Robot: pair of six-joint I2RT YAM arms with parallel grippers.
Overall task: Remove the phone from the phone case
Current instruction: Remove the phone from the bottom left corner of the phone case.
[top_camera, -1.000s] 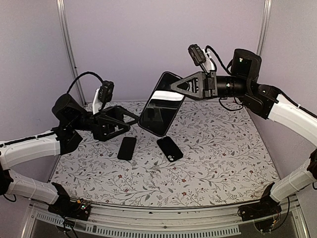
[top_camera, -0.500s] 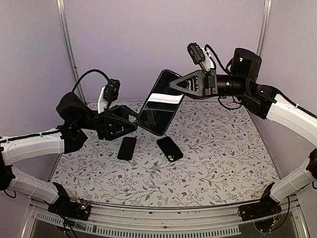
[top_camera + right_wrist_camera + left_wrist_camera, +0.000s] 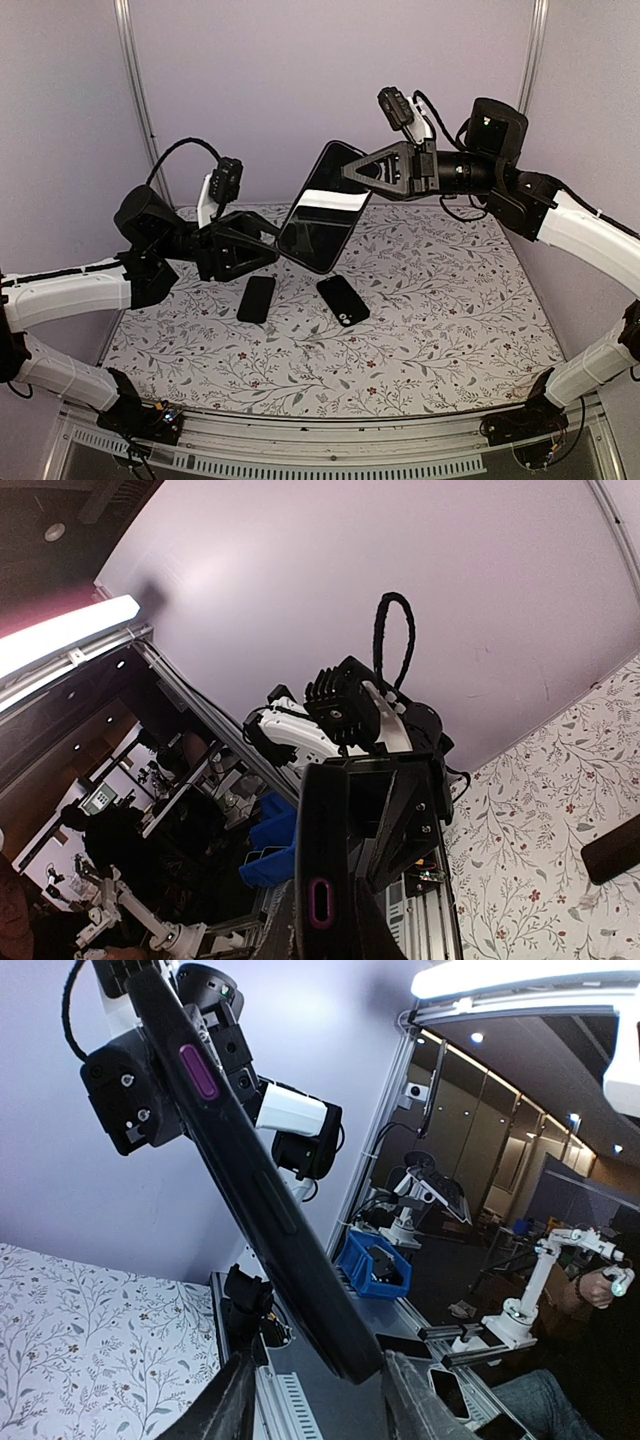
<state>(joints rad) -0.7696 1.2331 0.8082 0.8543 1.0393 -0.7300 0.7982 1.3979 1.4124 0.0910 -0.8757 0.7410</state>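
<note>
Since a second ago the left arm has risen and swung in toward the phone (image 3: 322, 215); over the last half second it has hardly shifted. That phone, sitting in its dark phone case (image 3: 270, 1210), hangs tilted in the air above the flowered bench (image 3: 440, 300), glossy screen toward the top camera.

The right gripper (image 3: 350, 172) is clamped on the phone's upper end, its fingers closed on the case; in the right wrist view (image 3: 325, 920) the case is seen edge-on, with a purple-rimmed slot.

The left gripper (image 3: 272, 245) is at the phone's lower left edge, fingers spread apart. In the left wrist view (image 3: 320, 1365) the phone's lower end lies between the two fingers (image 3: 235, 1405); whether either touches the case I cannot tell. A magenta side button (image 3: 198, 1070) shows near the phone's upper end.

Below the phone, flat on the bench, lie a black slab (image 3: 256, 298) under its lower left corner and a second slab (image 3: 343, 300) beneath its lower end, apart from each other.
</note>
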